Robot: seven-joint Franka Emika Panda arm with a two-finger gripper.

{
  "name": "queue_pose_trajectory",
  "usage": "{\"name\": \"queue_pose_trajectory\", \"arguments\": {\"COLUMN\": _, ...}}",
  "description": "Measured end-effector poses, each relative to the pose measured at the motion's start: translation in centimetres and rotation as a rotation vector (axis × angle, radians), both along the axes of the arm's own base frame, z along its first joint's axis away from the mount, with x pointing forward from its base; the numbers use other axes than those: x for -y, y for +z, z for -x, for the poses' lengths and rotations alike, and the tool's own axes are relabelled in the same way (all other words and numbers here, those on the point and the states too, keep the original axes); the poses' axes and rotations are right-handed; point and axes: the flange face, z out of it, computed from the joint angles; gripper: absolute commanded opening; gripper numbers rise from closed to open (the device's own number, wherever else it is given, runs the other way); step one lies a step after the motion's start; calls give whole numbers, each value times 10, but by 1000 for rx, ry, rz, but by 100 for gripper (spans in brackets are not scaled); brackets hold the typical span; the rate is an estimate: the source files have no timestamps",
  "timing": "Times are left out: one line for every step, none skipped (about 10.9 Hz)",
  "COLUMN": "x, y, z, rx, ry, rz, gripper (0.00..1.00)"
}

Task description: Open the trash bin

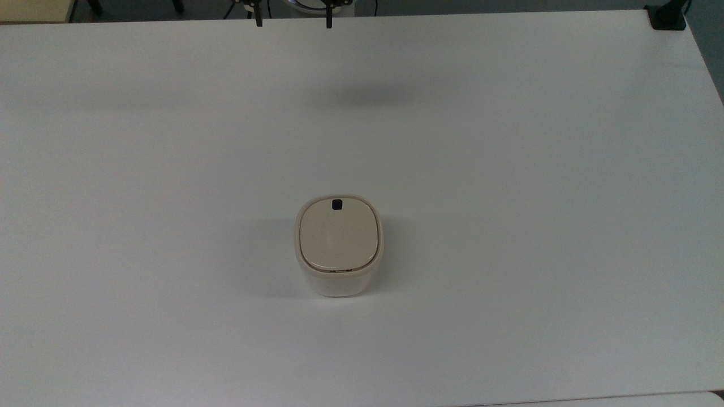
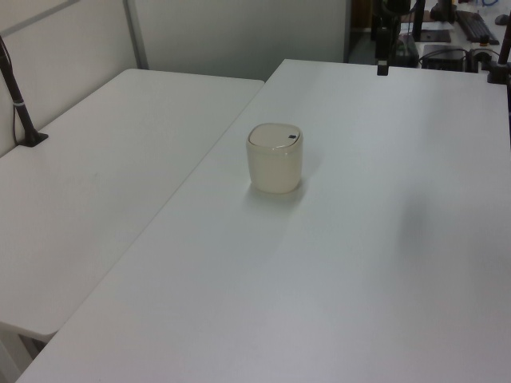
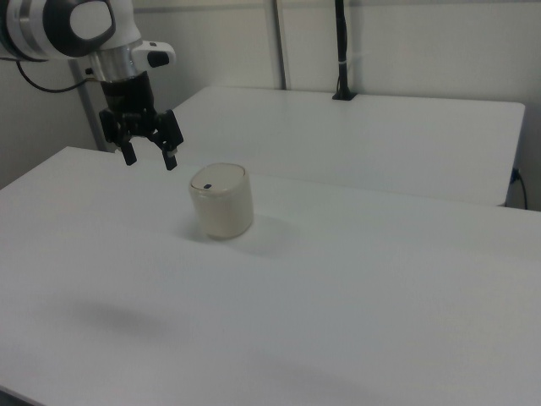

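The trash bin point(image 1: 338, 246) is a small cream-white tub standing upright mid-table, also seen in the left view point(image 2: 275, 158) and the right view point(image 3: 221, 203). Its beige lid lies flat and closed. A small black button point(image 1: 337, 204) sits near the lid's far edge in the top view, and shows again on the lid in the right view point(image 3: 207, 186). My gripper point(image 3: 150, 159) hangs open in the air, to the right view's left of the bin and well apart from it. Nothing is between its black fingers. At the top view's upper edge its two fingertips point(image 1: 259, 21) poke in.
A second white table point(image 2: 104, 159) adjoins along a seam. A black pole point(image 2: 20, 112) is clamped to it, also seen in the right view point(image 3: 341, 51). A black clamp point(image 1: 667, 17) sits at the top view's upper right table corner.
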Motion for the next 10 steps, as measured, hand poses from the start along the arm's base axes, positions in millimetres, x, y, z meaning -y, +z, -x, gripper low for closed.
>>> {"name": "queue_pose_trajectory", "arguments": {"x": 0, "y": 0, "z": 0, "rx": 1, "ry": 0, "rz": 0, "gripper": 100}}
{"name": "queue_pose_trajectory", "arguments": {"x": 0, "y": 1, "z": 0, "rx": 2, "ry": 0, "rz": 0, "gripper": 100}}
{"name": "queue_pose_trajectory", "arguments": {"x": 0, "y": 2, "z": 0, "rx": 4, "ry": 0, "rz": 0, "gripper": 100}}
{"name": "queue_pose_trajectory", "arguments": {"x": 1, "y": 4, "z": 0, "rx": 8, "ry": -1, "rz": -1, "gripper": 100}}
{"name": "queue_pose_trajectory", "arguments": {"x": 1, "y": 7, "z": -1, "rx": 16, "ry": -2, "rz": -1, "gripper": 100}}
{"name": "queue_pose_trajectory", "arguments": {"x": 1, "y": 10, "z": -1, "rx": 20, "ry": -3, "rz": -1, "gripper": 100}}
{"name": "queue_pose_trajectory", "arguments": {"x": 2, "y": 12, "z": -1, "rx": 25, "ry": -3, "rz": -1, "gripper": 100}}
{"name": "queue_pose_trajectory", "arguments": {"x": 2, "y": 15, "z": -2, "rx": 35, "ry": -3, "rz": 0, "gripper": 100}}
{"name": "queue_pose_trajectory", "arguments": {"x": 2, "y": 19, "z": -4, "rx": 52, "ry": -2, "rz": 1, "gripper": 98}}
{"name": "queue_pose_trajectory", "arguments": {"x": 2, "y": 23, "z": -8, "rx": 77, "ry": -1, "rz": 3, "gripper": 94}}
